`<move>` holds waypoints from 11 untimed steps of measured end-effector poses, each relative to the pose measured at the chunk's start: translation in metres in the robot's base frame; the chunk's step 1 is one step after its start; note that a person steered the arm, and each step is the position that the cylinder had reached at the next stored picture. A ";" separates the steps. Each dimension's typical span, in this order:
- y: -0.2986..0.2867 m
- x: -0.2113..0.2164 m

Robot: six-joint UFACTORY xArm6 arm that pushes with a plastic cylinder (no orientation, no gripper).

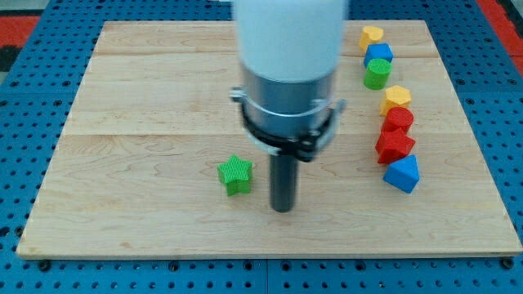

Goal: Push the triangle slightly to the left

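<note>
No gripper, only rod. My tip (283, 207) on table (147, 98) just right of green star (235, 175), well left of blue triangle (402, 174). Triangle nearest in right-hand column, touching red block (395, 145). Judgement: tip must get round to triangle's right side to push left.

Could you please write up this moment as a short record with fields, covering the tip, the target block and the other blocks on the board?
tip: my tip rests on the wooden board, low centre
nearest block: green star, just to the view's left of the tip, small gap
target: blue triangle, view's right, bottom of the column, far from the tip
column above it, bottom to top: red star, red block, yellow block, green cylinder, blue block, top yellow block
contact: none visible
</note>
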State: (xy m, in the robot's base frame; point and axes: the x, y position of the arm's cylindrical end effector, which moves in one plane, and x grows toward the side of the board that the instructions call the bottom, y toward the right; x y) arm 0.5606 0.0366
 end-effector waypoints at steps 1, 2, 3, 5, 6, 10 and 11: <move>0.087 0.000; 0.136 0.005; 0.197 0.016; 0.187 -0.030; 0.139 -0.030; -0.035 -0.034; -0.047 -0.038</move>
